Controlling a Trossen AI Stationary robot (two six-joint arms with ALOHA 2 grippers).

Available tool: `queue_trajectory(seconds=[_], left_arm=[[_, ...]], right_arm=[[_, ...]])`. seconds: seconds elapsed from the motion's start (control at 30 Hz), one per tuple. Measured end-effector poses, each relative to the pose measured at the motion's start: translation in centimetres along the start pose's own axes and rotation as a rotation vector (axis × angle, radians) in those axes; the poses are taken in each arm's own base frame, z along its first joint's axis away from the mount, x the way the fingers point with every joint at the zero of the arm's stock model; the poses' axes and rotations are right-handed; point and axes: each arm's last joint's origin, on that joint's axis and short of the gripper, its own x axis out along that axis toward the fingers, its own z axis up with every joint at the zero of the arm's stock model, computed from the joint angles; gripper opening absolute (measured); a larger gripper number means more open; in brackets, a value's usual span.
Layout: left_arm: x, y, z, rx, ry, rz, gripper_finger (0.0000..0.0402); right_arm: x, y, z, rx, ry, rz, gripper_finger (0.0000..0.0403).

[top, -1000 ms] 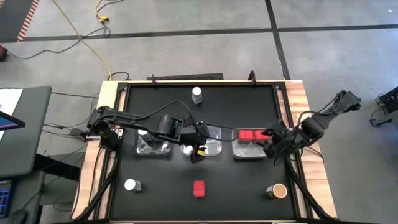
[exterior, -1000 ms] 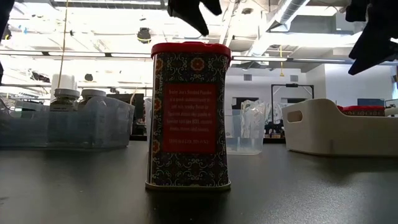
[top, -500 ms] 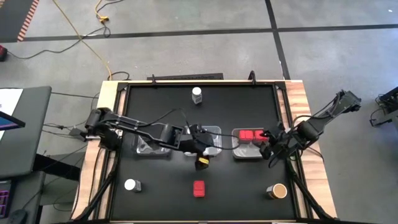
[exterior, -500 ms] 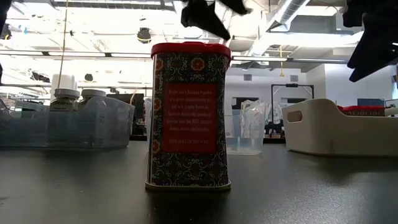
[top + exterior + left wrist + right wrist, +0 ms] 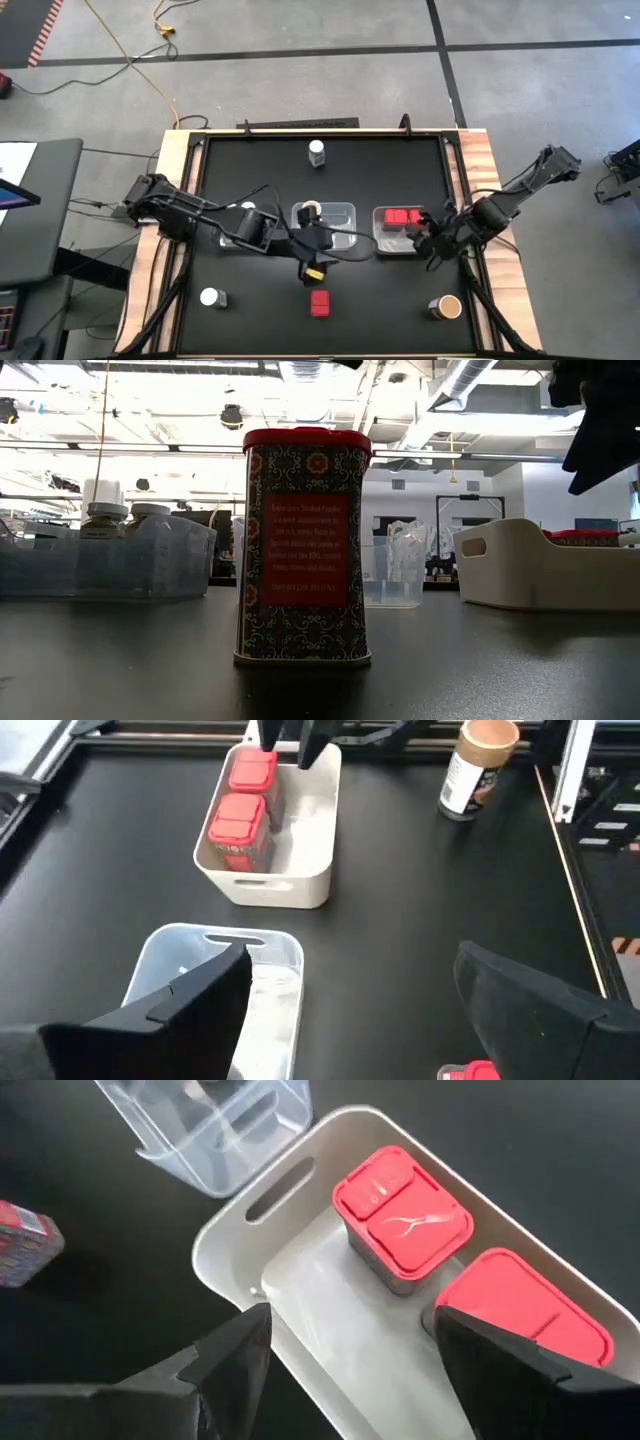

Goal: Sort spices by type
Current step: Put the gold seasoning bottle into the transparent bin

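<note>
A robotics lab or workshop: a black-topped bench (image 5: 370, 290) on a wooden frame stands on a taped concrete floor (image 5: 300, 80) with a trailing yellow cable (image 5: 130, 55), beneath exposed ceiling ducts (image 5: 470, 375) and strip lighting.

1. The left arm reaches from the table's left edge toward its middle, long and low, elbow bent.
2. The left gripper (image 5: 312, 262) hangs near the table's centre, fingers spread wide with nothing between them.
3. The right arm enters from the right edge, folded at the elbow.
4. The right gripper (image 5: 432, 236) points inward, fingers parted, holding nothing.
</note>
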Motion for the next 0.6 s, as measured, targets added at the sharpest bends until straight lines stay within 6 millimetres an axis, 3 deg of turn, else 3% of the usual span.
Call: queue_trajectory(seconds=[0.17, 0.33, 0.6], left_arm=[[-0.1, -1.1, -0.7, -0.006, -0.031, 0.032, 0.0334], [-0.2, -1.5, -4.0, -0.035, -0.136, 0.026, 0.0334], [-3.8, -0.7, -9.1, -0.13, -0.259, -0.22, 0.0334]], right_arm=[[-0.1, 1.9, 1.2, -0.062, 0.116, -0.097, 0.0305], [-0.5, 4.3, 2.5, -0.104, 0.17, -0.206, 0.0305], [-1.3, 7.7, 4.1, -0.085, 0.203, -0.142, 0.0305]])
